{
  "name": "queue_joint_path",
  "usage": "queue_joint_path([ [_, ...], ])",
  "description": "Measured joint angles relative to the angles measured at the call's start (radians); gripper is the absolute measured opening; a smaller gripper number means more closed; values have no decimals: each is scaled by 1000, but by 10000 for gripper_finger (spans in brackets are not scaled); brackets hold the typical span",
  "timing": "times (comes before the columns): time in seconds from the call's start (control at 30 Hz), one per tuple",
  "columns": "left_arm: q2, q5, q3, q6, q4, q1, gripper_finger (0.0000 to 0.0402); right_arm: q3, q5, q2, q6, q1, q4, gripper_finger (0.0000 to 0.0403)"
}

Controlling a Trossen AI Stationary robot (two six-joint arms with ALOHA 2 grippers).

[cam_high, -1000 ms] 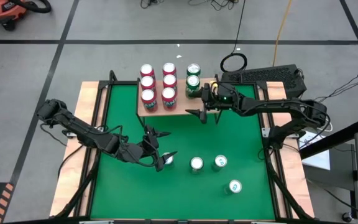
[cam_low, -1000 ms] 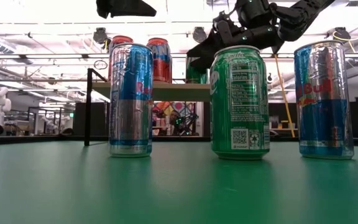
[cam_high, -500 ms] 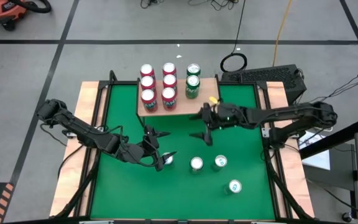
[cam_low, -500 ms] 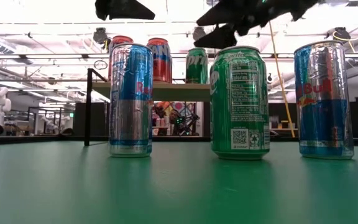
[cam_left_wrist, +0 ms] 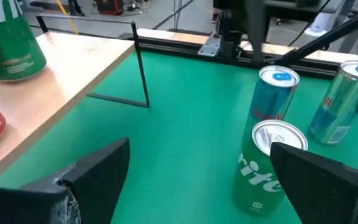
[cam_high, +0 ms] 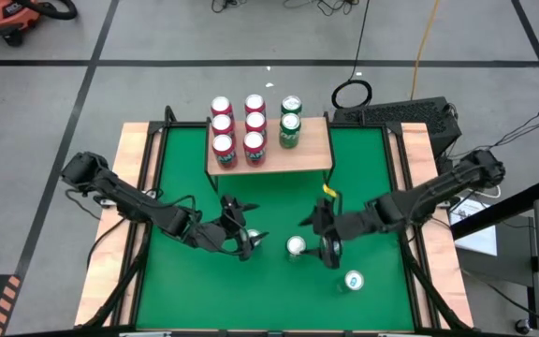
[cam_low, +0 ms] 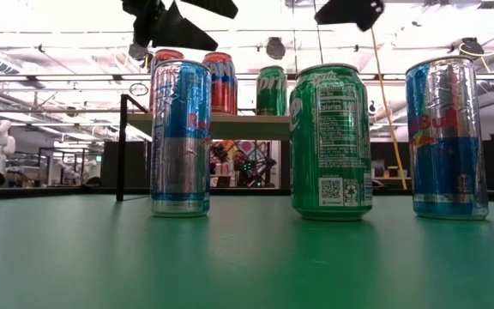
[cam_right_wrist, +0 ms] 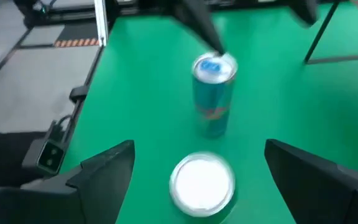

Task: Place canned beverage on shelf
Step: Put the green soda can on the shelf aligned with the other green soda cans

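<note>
Cans stand in two groups in the high view. Eight of them sit on the shelf (cam_high: 299, 159), the light-wood board at the upper centre of the green table (cam_high: 363, 178): six red cans (cam_high: 223, 145) in the board's left part and two green cans (cam_high: 290, 126) beside them toward its middle, leaving the board's right part bare. In the low view the shelf (cam_low: 230, 125) shows behind the near cans, with red and green cans on it.

Four more cans stand upright on the table in the lower centre of the high view. One blue-and-silver can (cam_high: 254, 241) is at the left gripper (cam_high: 241, 229), whose fingers are spread wide; it holds nothing. A green can (cam_high: 296, 246) stands just right of that. The right gripper (cam_high: 326, 234) hovers over the next can, hiding most of it, with its fingers also spread apart and empty. The last can (cam_high: 354, 280) stands lower right, apart from the others.

In the left wrist view the green can (cam_left_wrist: 266, 168) sits between the two dark fingers (cam_left_wrist: 98, 168), with a blue can (cam_left_wrist: 277, 93) behind it. In the right wrist view a silver can top (cam_right_wrist: 202, 183) lies between that arm's open fingers (cam_right_wrist: 107, 168), and a blue can (cam_right_wrist: 213, 93) stands beyond it.

In the low view three cans stand in a row in the foreground: blue-and-silver (cam_low: 180, 137), green (cam_low: 330, 142) and blue (cam_low: 446, 137).
</note>
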Motion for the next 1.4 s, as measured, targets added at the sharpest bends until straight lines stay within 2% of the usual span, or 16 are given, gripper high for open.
queue_joint_path([
  [0.27, 14, 1, 0, 0, 48, 0, 386, 0, 20, 73, 130, 100, -10, 352],
  [0.5, 15, 2, 0, 0, 42, 0, 386, 0, 25, 116, 131, 103, -6, 352],
  [1.4, 15, -7, 0, 1, 48, 0, 386, 0, 55, 117, 114, 98, -37, 353],
])
